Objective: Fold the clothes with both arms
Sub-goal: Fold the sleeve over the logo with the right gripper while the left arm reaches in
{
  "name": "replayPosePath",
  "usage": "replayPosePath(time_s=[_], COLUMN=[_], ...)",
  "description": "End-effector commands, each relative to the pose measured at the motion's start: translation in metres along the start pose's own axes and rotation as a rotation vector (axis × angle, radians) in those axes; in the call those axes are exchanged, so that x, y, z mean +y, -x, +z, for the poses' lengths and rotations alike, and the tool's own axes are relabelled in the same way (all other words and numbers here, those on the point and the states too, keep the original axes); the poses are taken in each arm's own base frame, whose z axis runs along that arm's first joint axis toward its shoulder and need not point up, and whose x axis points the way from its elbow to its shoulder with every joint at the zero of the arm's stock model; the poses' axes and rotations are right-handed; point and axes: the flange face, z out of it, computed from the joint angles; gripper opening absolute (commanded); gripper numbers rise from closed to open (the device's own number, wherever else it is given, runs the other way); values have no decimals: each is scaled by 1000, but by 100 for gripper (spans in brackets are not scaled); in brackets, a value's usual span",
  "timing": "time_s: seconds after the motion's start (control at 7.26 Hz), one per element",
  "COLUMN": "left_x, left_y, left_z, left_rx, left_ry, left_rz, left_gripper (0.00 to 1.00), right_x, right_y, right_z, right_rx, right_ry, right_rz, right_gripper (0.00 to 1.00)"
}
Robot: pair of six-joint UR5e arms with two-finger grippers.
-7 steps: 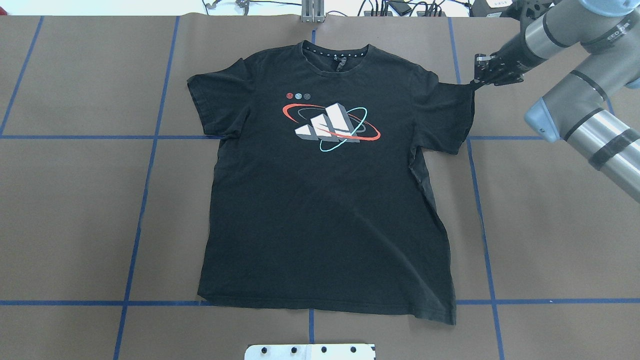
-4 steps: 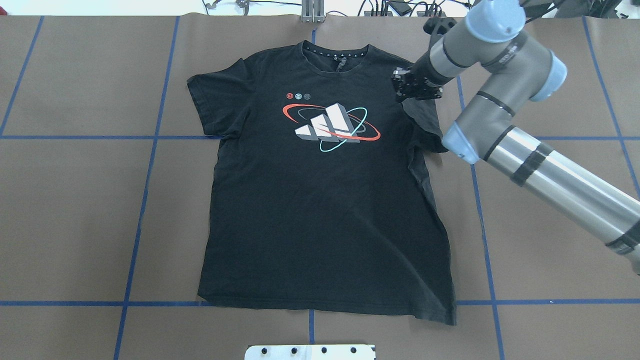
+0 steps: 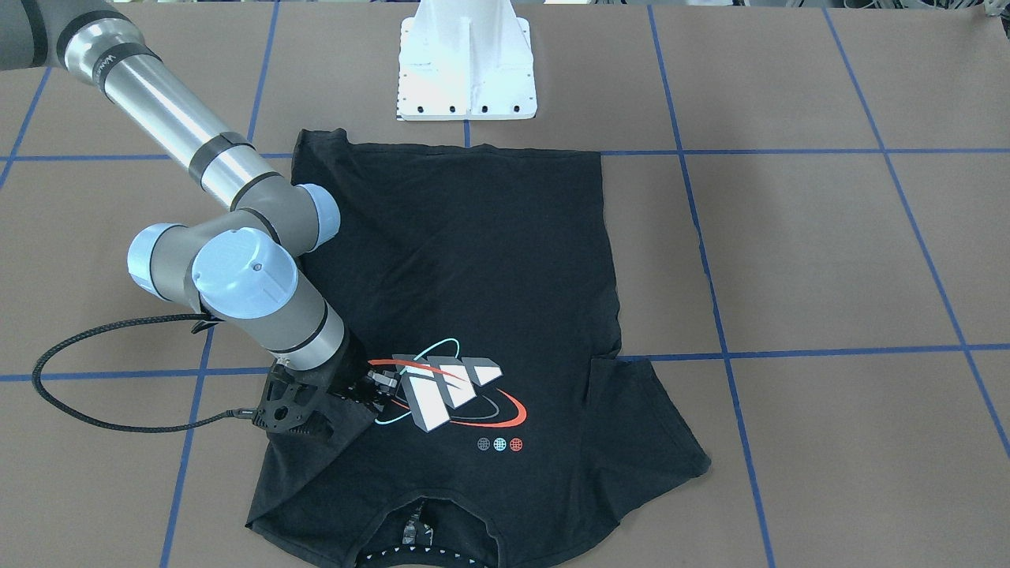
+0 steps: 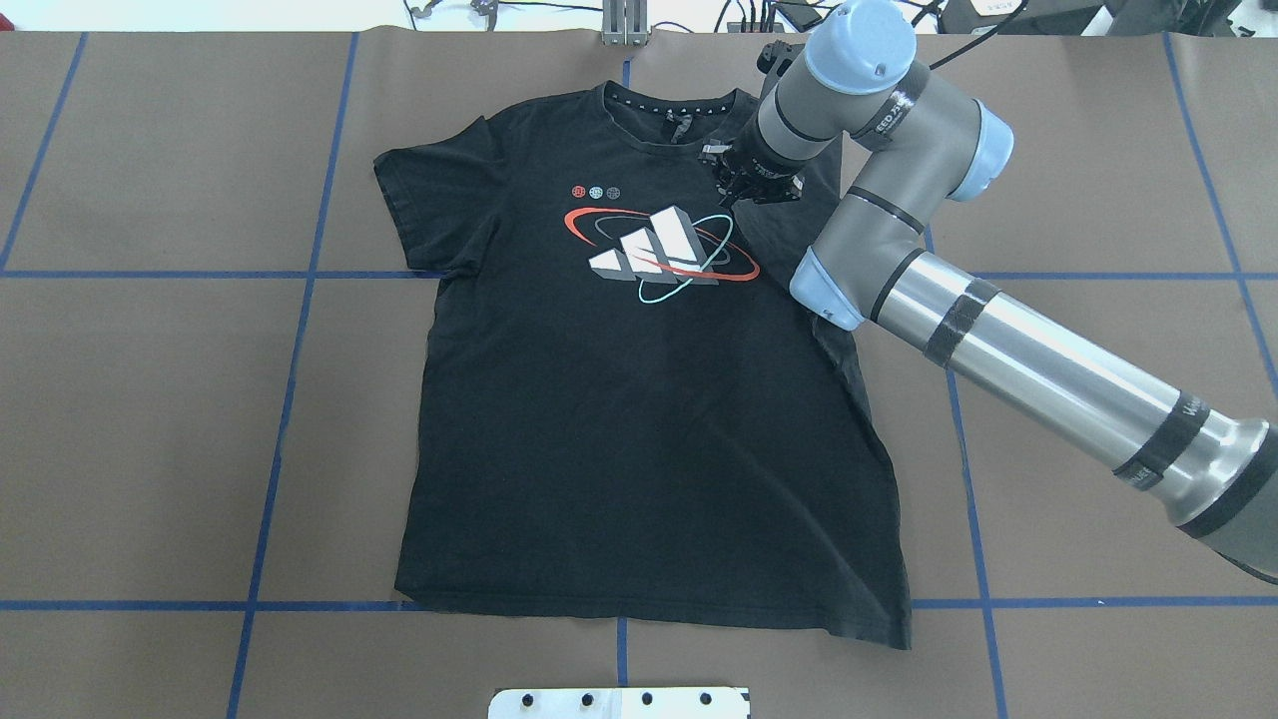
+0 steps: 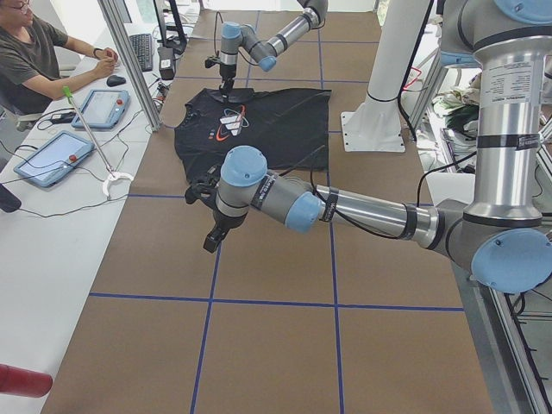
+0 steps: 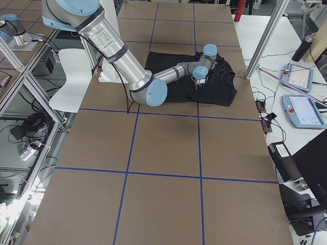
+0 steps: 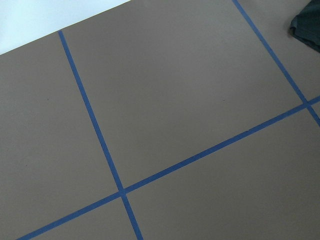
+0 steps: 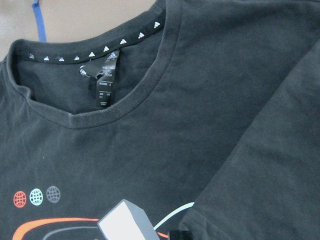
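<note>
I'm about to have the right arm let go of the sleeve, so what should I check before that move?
1. Right gripper grips the sleeve of the T-shirt: ok, the sleeve's edge runs up to its fingers.
2. Sleeve folded in over the chest: ok, it lies beside the logo.
3. Other sleeve flat on the table: ok.
4. Left gripper at the T-shirt, ready to help: not ok, it hangs over the table, apart from the T-shirt.
5. Left gripper open: cannot tell, since only the side view shows it.
</note>
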Motion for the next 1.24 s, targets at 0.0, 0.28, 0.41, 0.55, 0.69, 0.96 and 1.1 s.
replayPosePath(time_s=[0.0,0.28,0.41,0.55,0.69,0.96,1.1], left_x=[-59,-135,-154,-168,-195,-240,-241], left_y=[-30,-99,-133,-152,-158,-208,-215], left_z=[17,87,123,159,204,263,283], left_rx=[35,126,178,216,243,285,256], left_ry=[-15,9,3,-1,10,49,50], left_rz=[-23,-4,-9,-59,-66,-15,-8], left_gripper=[100,100,100,100,99,95,93], right_x=[9,28,41,58,72,91,94], right_y=[4,20,30,8,-17,-51,-66], right_z=[12,7,-20,-38,-54,-77,-78], right_rx=[14,-17,-68,-101,-123,-144,-137], right_ry=[-35,-20,-16,12,20,29,31], right_rz=[-13,-33,-56,-72,-83,-94,-92], right_gripper=[100,100,100,100,100,100,100])
